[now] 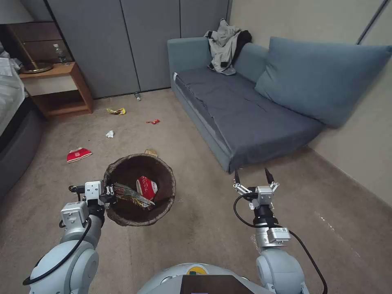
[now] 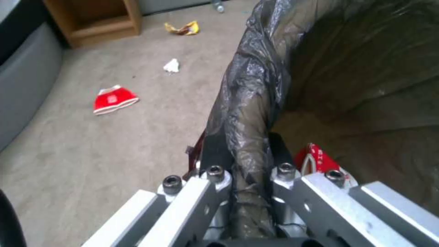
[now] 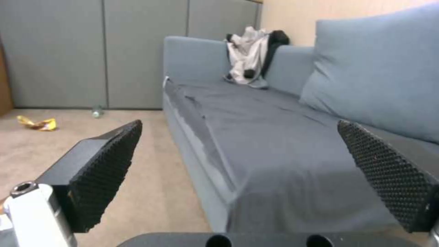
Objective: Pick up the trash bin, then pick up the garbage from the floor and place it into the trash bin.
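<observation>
My left gripper (image 1: 110, 192) is shut on the near-left rim of the trash bin (image 1: 165, 171), holding it above the carpet. The left wrist view shows its jaws (image 2: 249, 152) clamped over the bag-covered rim (image 2: 247, 103). Inside the bin lie a red-and-white packet (image 1: 146, 188) and a crinkled wrapper (image 1: 130, 195). Garbage on the floor: a red packet (image 1: 78, 154), a white tissue (image 1: 109, 134), a yellow wrapper (image 1: 116, 110), a small red piece (image 1: 153, 121) and a bottle (image 1: 137, 96). My right gripper (image 1: 253, 176) hangs open and empty by the sofa's front corner.
A blue-grey sofa (image 1: 245, 114) with a jacket (image 1: 223, 45) fills the right side. A wooden nightstand (image 1: 61, 87) and a bed edge (image 1: 16, 134) stand at the left, with grey wardrobe doors (image 1: 122, 41) behind. Open carpet lies between them.
</observation>
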`<state>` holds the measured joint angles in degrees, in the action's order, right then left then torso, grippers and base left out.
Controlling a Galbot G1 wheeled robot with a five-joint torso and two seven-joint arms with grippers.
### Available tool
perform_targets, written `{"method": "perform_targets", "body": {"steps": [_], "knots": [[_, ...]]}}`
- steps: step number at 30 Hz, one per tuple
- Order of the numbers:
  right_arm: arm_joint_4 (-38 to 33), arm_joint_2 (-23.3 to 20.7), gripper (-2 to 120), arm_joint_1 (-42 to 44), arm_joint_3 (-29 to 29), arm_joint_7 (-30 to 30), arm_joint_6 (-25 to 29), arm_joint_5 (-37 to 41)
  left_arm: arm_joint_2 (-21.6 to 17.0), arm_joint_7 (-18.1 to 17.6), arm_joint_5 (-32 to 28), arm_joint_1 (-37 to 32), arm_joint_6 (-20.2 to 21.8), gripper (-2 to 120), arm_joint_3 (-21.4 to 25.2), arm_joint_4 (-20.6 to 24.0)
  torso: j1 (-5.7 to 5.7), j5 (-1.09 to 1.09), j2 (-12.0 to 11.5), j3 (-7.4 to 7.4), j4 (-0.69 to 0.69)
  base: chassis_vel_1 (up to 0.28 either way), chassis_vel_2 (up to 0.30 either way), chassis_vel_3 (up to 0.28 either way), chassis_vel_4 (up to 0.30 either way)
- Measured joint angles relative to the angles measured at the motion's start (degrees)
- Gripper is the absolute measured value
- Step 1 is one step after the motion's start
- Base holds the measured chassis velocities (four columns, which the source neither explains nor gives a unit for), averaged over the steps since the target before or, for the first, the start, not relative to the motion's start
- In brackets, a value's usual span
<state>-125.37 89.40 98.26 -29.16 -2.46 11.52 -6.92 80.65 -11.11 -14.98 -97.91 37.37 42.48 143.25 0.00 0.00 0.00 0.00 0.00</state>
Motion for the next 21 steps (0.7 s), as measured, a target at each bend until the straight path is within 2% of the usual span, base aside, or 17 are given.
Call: {"method": "perform_targets", "body": {"steps": [21], "knots": [[0.2,-0.1,100,0.0,-0.1,-0.1,0.1,0.2,0.2,0.0,0.0,0.1,-0.1,3,0.0,-0.1,0.00,0.00,0.0,0.00,0.00,0.057,0.059,0.055,0.058]]}}
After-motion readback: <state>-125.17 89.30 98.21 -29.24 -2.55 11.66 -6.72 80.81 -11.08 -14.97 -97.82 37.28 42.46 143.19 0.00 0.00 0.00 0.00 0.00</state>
